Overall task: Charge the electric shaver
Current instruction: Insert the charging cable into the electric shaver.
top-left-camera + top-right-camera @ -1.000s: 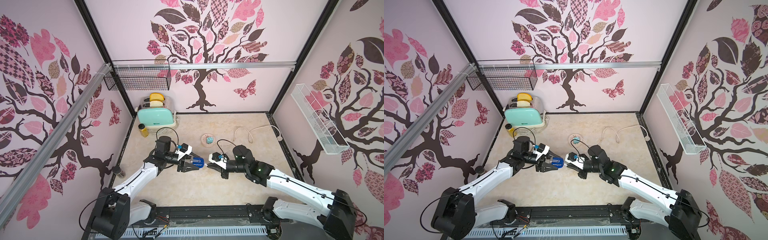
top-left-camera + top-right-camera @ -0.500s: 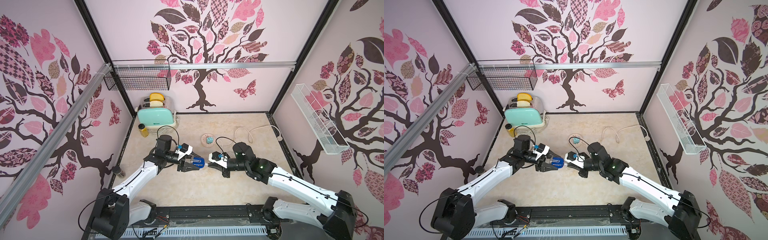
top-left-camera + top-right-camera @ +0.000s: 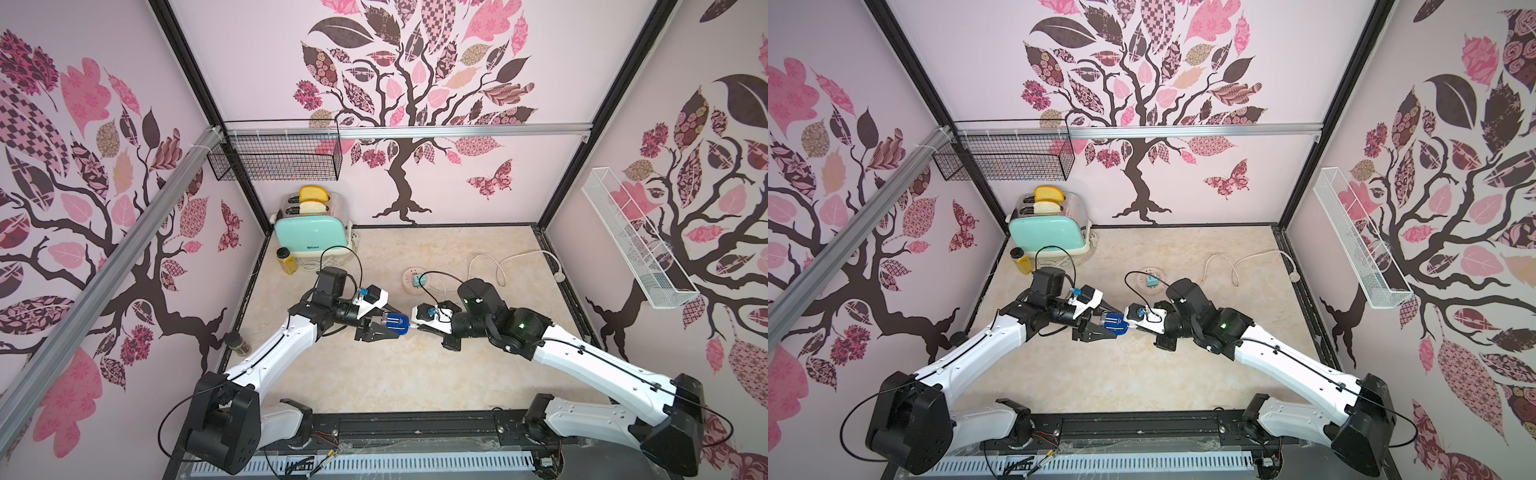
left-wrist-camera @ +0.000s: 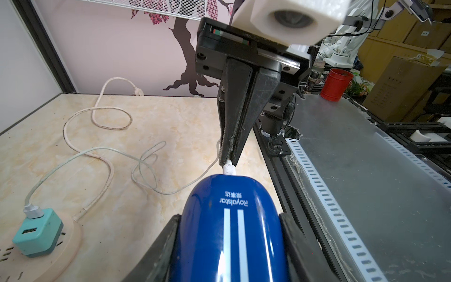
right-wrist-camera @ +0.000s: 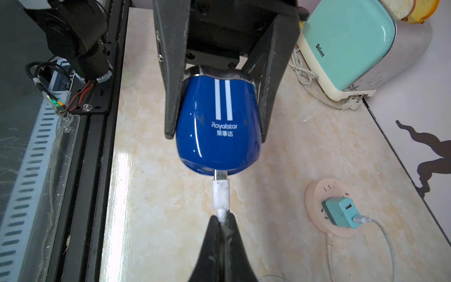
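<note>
**Holding the electric shaver to the charging plug, both arms meeting mid-table**

My left gripper point(image 3: 394, 328) is part-way open, its two fingers point(image 5: 172, 97) clamped on the flanks of the electric shaver point(image 3: 397, 323). The glossy blue body lies between them with its silver head point(image 5: 217, 72) turned towards my left palm and its rounded base pointing at my right arm. In both top views the shaver sits over the middle of the tabletop point(image 3: 415, 374), between my two wrists.

My right gripper point(image 4: 228, 160) is fully closed, pinching the rear end of the white plug point(image 5: 220, 195). The plug's metal tip meets the port in the shaver's base, and a short stretch of metal shows between the white housing and the blue shell; how deep it sits I cannot tell.

The cable point(image 4: 107, 151) trails from the plug in loose loops across the table to the teal adapter point(image 5: 339, 211), which is seated in the round pink socket hub point(image 5: 314, 195). The hub lies behind my grippers, towards the back wall. A mint toaster point(image 3: 309, 235) stands in the far left corner, well apart from the shaver
</note>
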`<state>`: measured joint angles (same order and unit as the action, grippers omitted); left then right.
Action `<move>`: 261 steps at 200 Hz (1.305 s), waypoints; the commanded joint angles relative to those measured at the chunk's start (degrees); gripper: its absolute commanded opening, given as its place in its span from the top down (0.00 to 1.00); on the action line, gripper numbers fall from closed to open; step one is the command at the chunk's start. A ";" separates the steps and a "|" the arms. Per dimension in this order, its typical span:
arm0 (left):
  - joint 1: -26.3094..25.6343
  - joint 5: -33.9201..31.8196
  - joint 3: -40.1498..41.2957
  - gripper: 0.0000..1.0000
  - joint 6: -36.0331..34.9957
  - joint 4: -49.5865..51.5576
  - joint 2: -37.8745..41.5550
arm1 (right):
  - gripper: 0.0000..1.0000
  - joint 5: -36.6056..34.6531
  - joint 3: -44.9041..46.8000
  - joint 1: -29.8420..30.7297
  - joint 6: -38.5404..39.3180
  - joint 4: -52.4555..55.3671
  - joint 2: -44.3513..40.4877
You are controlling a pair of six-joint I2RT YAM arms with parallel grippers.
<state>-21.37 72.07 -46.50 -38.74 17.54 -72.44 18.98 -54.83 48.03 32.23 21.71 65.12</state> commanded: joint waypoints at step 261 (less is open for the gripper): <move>-4.82 2.59 3.69 1.00 8.96 -14.36 -1.94 | 1.00 9.55 4.24 2.15 -10.40 -20.53 -1.23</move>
<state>-22.37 73.34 -43.57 -33.76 11.20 -74.85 21.17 -48.69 48.53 23.22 13.52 63.16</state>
